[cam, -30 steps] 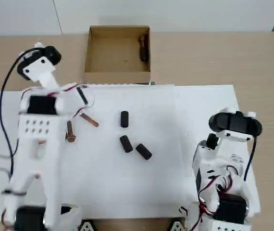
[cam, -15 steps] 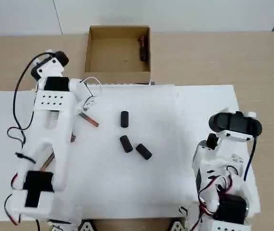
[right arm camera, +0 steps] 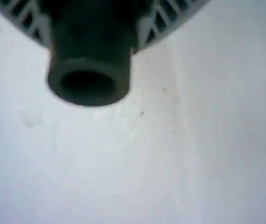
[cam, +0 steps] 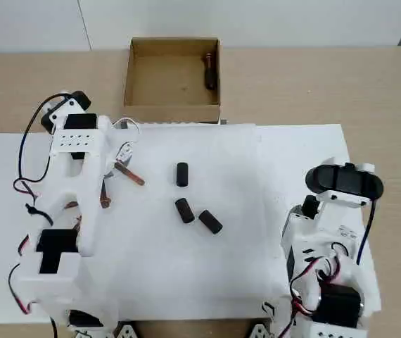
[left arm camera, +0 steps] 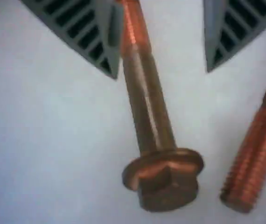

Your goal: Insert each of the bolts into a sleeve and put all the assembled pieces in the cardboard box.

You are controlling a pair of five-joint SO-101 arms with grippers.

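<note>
high / box: cardboard box (cam: 126, 79), top open; one assembled piece (cam: 209, 70) inside, against its right wall.
high / sleeves: three loose sleeves (cam: 184, 210) on the white sheet (cam: 257, 211) in front of the box. One is nearer the box, the other two close together farther out.
high / bolts: two bolts (cam: 131, 174) on the sheet off the box's front left corner, by the tip of the left arm (cam: 77, 141).
high / right arm: right arm (cam: 341, 184) well away from the box, out past its right side.
left wrist / claw: left claw (left arm camera: 160, 70) spread apart, clamped on nothing.
left wrist / bolt: one bolt (left arm camera: 144, 107) lies with its shank between the fingers (left arm camera: 77, 28), against one of them, head pointing away. Threaded end of the other bolt (left arm camera: 254, 158) just beside it.
right wrist / claw: right claw (right arm camera: 93, 23) clamped on a held sleeve (right arm camera: 88, 79), bore end facing the camera, sheet behind it.
</note>
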